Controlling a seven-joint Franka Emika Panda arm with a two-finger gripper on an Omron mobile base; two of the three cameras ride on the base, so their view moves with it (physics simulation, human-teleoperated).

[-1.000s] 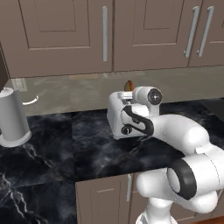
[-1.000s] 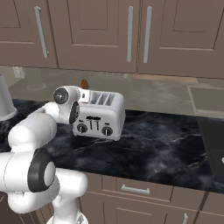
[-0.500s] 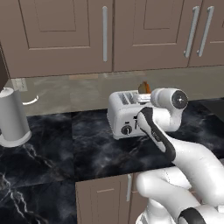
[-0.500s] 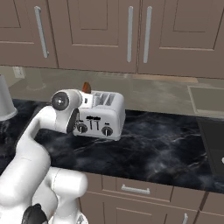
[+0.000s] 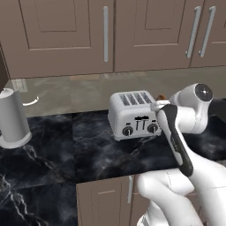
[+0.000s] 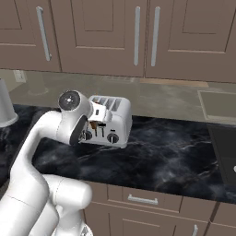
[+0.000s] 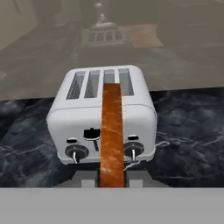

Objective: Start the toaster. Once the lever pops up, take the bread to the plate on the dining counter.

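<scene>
The silver-white four-slot toaster [image 7: 78, 122] stands on the black marble worktop, its knobs facing me, and also shows in both base views [image 5: 132, 114] [image 6: 115, 120]. My gripper [image 7: 112, 178] is shut on the bread [image 7: 112, 131], a brown slice seen edge-on and held upright in front of the toaster, clear of its slots. From the base cameras the gripper [image 5: 160, 105] [image 6: 96, 120] hangs close by the toaster's front corner, with a bit of the bread [image 5: 161, 96] [image 6: 93, 124] showing. The plate and the dining counter are out of view.
A paper towel roll on a stand stands at the far left of the worktop [image 5: 88, 154]. Brown wall cabinets [image 5: 106, 35] hang above the backsplash. The worktop's front edge and drawers [image 6: 143, 199] lie just below the toaster.
The arm has swung and drawn the hand back and down from above the toaster's rear to its front. The bread came along in the shut gripper. The toaster stayed put.
</scene>
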